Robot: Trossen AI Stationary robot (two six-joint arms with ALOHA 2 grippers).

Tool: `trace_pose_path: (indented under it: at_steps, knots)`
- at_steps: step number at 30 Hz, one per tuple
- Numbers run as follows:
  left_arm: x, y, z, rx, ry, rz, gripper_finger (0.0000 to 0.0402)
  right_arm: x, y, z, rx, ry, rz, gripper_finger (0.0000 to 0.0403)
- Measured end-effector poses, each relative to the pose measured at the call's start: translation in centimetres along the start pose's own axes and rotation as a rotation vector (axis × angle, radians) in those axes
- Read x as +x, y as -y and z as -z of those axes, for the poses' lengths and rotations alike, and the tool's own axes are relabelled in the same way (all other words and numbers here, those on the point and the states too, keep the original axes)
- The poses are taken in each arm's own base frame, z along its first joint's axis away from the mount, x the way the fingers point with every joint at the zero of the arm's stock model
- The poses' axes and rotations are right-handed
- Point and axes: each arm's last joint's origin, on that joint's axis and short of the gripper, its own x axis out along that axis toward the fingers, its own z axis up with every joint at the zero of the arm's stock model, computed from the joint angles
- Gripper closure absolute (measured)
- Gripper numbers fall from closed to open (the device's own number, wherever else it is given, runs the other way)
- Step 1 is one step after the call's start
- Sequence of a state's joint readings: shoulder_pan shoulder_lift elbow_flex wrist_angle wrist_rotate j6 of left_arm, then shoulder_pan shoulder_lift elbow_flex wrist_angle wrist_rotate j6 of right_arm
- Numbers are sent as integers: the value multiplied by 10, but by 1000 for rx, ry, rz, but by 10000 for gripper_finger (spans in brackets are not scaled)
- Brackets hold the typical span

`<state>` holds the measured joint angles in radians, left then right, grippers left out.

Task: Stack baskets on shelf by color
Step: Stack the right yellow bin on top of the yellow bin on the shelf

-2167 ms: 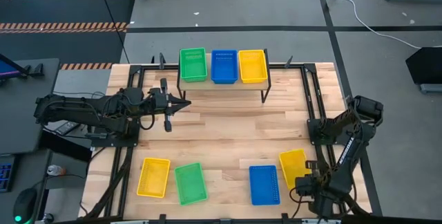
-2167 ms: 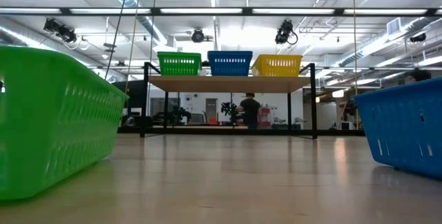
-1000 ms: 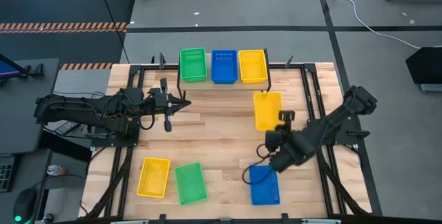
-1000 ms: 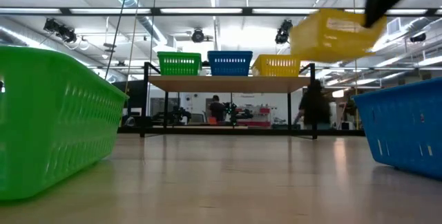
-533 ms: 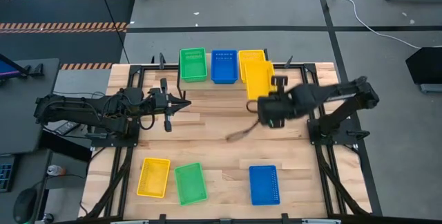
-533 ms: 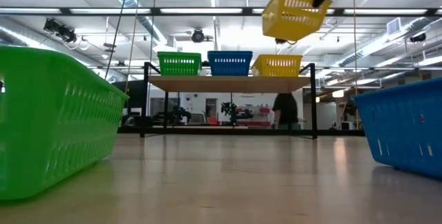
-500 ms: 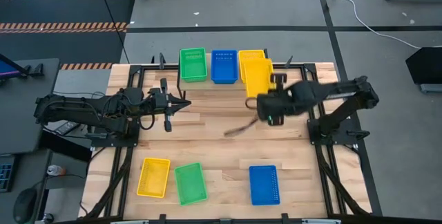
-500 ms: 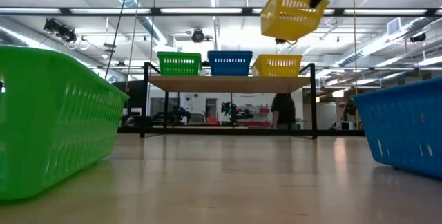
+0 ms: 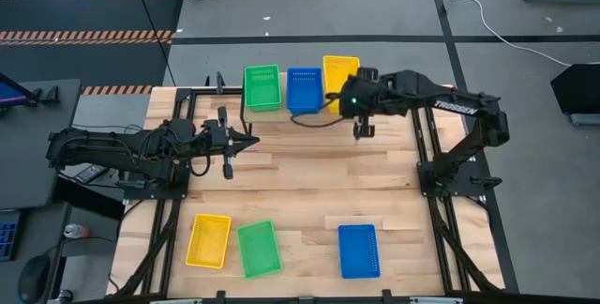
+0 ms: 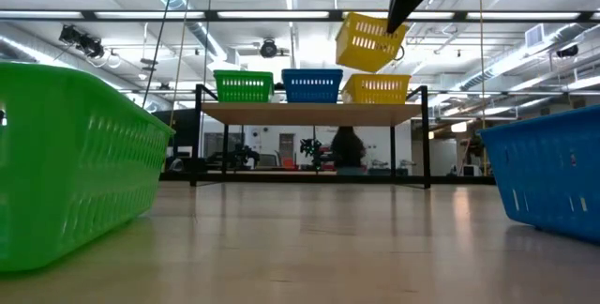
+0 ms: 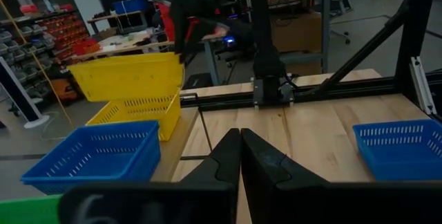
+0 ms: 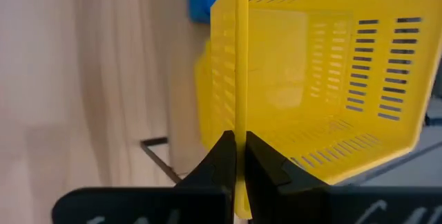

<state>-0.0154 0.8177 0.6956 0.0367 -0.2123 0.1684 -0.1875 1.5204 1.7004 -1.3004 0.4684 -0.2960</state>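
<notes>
Right gripper (image 10: 396, 24) carried the yellow basket (image 10: 366, 42) from the near table, now tilted above the shelf's yellow basket (image 10: 376, 89)

The left end effector (image 11: 239, 156) shows at the frame's near edge with its two dark fingers (image 11: 266, 165) pressed together, nothing between them. Beyond it lies the slatted wooden desk (image 11: 318, 127). One yellow basket (image 11: 128, 76) hangs tilted in the air directly above a second yellow basket (image 11: 135, 113), apart from it. A blue basket (image 11: 93, 156) stands just beside the lower yellow one. A strip of green (image 11: 27, 207) shows at the frame corner (too little to identify). Another blue basket (image 11: 400, 148) rests on the desk, well apart. A dark arm column (image 11: 266, 37) rises behind the desk.
</notes>
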Motion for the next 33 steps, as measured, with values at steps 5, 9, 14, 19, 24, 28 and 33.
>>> trace_pose_path:
  at_steps: [5,9,14,19,24,28,33]
  knots:
    - [0,0,0,0,0,-1,378,10,18,7,40,-19,-35,382]
    - [0,0,0,-1,-1,0,378,16,24,7,54,13,-74,382]
    - [0,0,0,0,-5,1,385,25,25,7,52,20,-63,382]
    - [0,0,1,0,-5,0,381,36,23,12,51,-22,-72,382]
    - [0,0,1,0,-5,0,378,37,23,13,53,-28,-68,382]
    - [0,0,1,0,-5,0,382,37,23,13,54,-38,-68,382]
    - [0,0,0,-1,-5,0,384,37,22,15,57,-56,-72,382]
